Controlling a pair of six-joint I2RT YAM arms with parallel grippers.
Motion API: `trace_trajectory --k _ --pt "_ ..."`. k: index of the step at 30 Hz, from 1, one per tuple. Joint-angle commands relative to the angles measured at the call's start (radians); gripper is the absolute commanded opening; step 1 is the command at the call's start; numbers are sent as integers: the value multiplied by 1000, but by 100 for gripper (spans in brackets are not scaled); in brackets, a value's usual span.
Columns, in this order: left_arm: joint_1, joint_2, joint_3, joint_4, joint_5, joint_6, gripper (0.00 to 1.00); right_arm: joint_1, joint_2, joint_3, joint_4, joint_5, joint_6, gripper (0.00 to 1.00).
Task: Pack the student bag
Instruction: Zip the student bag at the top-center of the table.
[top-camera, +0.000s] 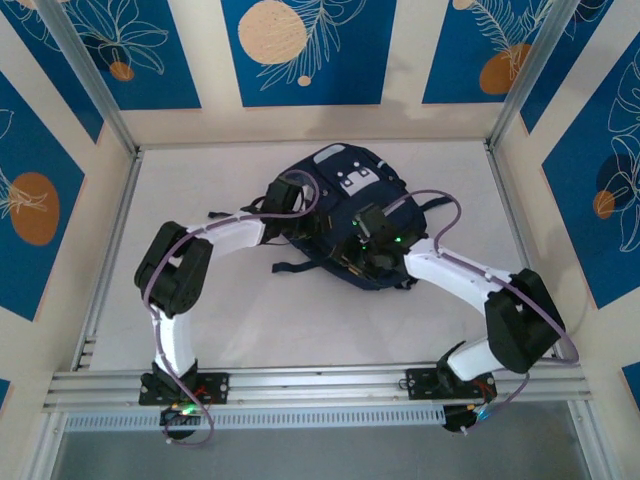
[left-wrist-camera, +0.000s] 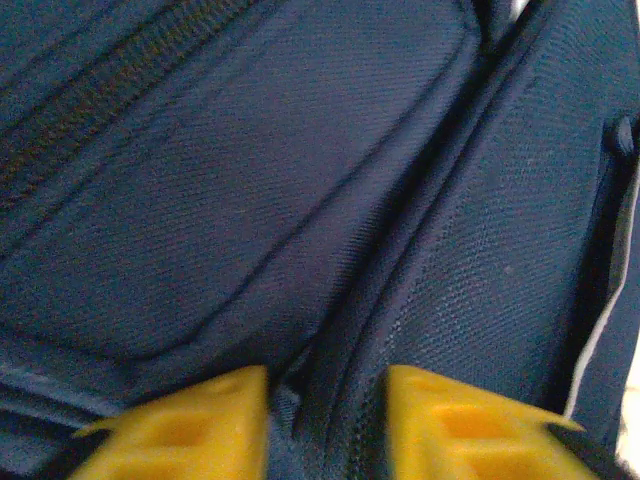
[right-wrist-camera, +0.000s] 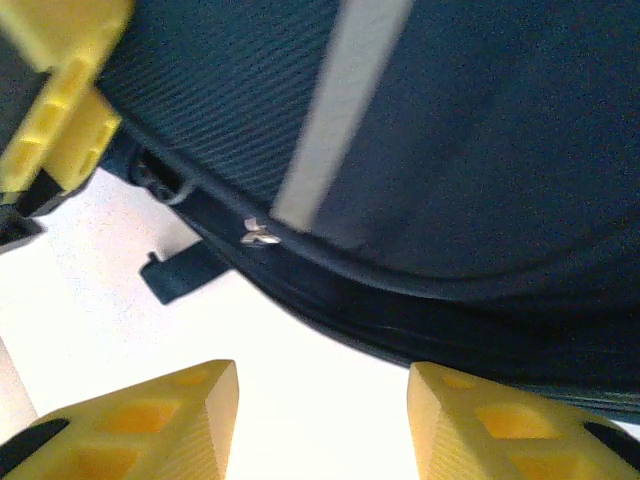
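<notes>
Left gripper (left-wrist-camera: 325, 400): jaws straddled a seam (left-wrist-camera: 335, 320) of the bag (top-camera: 330, 160); I could not tell if they pinched it. Right gripper (right-wrist-camera: 322, 400): jaws stood apart, empty, beside the bag, which lay central on the table (top-camera: 250, 330).

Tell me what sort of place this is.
Probably a robot test cell: a white table framed by aluminium rails, printed blue wall panels, two arms bolted at its near edge.

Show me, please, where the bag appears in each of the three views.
Top external: bag on the table's middle.
Left wrist: bag close up, seam running up the middle.
Right wrist: bag upper right, above the table.
Shared landmark: its dark navy fabric.
</notes>
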Motion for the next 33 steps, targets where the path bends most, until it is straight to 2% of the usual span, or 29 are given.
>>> trace_trajectory --k 1,2,3,5,13,17,21,23,25,28,30,33 --pt "-22 13 8 74 57 -30 9 23 44 55 22 55 38 48" --pt "-23 8 5 89 65 -45 2 26 60 64 21 60 44 48" --pt "-26 0 3 99 68 -59 0 28 76 71 24 62 48 48" --pt "-30 -16 -5 115 71 -81 0 31 102 86 23 75 54 48" --pt "-31 -68 -55 201 90 -184 0 39 151 137 -93 294 85 46" --pt "-35 -91 -87 251 101 -243 0 57 205 184 -147 382 100 41" --pt "-43 -124 -96 249 95 -256 0 77 278 240 -150 406 96 38" --pt "-46 -134 -101 251 97 -262 0 87 326 292 -212 450 104 36" --pt "-46 -144 -105 252 99 -268 0 88 355 319 -255 488 107 30" --pt "-45 -151 -111 247 87 -258 0 81 354 318 -260 497 81 14" --pt "-39 -145 -110 246 77 -251 0 74 328 305 -258 496 54 0" --pt "-22 -126 -104 242 59 -233 0 62 273 285 -231 457 -52 0"
